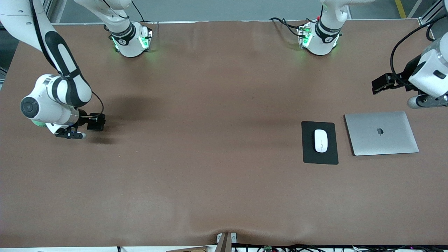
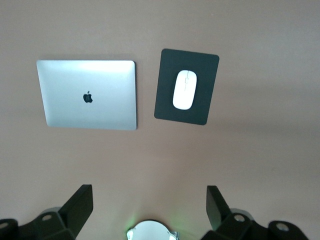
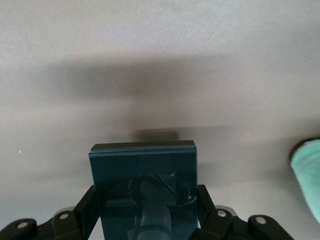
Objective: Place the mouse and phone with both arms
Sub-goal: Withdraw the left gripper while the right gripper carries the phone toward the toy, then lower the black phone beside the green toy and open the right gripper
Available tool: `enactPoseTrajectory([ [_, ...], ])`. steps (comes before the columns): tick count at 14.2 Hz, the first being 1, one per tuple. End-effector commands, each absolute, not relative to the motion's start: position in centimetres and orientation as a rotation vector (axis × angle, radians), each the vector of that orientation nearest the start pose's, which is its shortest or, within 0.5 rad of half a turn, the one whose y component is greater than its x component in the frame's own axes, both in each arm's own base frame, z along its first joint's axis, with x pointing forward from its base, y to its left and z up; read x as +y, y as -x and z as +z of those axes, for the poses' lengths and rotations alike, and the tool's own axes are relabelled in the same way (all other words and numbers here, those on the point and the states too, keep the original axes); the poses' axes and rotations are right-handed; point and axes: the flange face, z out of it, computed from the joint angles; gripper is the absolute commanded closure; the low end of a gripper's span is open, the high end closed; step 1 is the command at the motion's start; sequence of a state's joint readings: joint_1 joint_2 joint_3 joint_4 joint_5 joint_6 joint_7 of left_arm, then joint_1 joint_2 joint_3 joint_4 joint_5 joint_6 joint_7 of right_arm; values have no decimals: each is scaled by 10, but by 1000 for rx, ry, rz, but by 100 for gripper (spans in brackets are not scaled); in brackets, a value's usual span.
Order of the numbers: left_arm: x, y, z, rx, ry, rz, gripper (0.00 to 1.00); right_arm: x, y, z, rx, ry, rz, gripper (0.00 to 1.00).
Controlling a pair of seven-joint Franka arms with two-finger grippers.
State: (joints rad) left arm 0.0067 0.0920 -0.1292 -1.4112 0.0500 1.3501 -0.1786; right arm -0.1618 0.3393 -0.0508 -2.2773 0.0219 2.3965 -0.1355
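Fingers (image 3: 87, 207) of the right gripper (image 1: 91, 123) are clamped on the phone (image 3: 144, 185) above the counter (image 1: 210, 175), while the left gripper (image 2: 148, 210) is held wide open, the mouse (image 2: 184, 89) lying well apart from it.

mouse (image 1: 320, 140) – glossy white plastic | laptop (image 1: 381, 133) – matt silver metal | phone (image 3: 145, 190) – perhaps glossy

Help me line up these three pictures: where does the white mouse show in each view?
Front view: the mouse lies on the black mouse pad, beside the closed laptop, toward the left arm's end of the table.
Left wrist view: the mouse lies on the pad, beside the laptop.
Right wrist view: not in it.
Shared landmark: the mouse pad.
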Motion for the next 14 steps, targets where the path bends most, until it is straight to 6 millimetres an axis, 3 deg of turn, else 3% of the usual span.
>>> enactPoseTrajectory([
  [1, -51, -539, 642, -99, 3085, 266, 0, -103, -484, 186, 120, 3095, 321, 100],
  [3, -40, -539, 643, -134, 3087, 270, 0, -102, -484, 180, 123, 3095, 324, 100],
  [6, -37, -516, 664, -140, 3088, 239, 0, -102, -482, 171, 135, 3095, 331, 100],
  [8, -39, -513, 668, -128, 3093, 226, 0, -102, -481, 168, 141, 3092, 343, 100],
  [9, -38, -512, 671, -118, 3096, 219, 0, -102, -480, 165, 147, 3088, 354, 62],
  [10, -33, -508, 675, -97, 3100, 208, 0, -101, -480, 163, 149, 3085, 360, 12],
  [11, -33, -507, 676, -69, 3100, 206, 0, -100, -480, 161, 145, 3084, 367, 0],
  [12, -33, -506, 675, -53, 3100, 211, 0, -100, -480, 161, 142, 3083, 372, 0],
  [14, -10, -508, 676, -43, 3110, 204, 0, -96, -484, 165, 128, 3087, 363, 0],
])
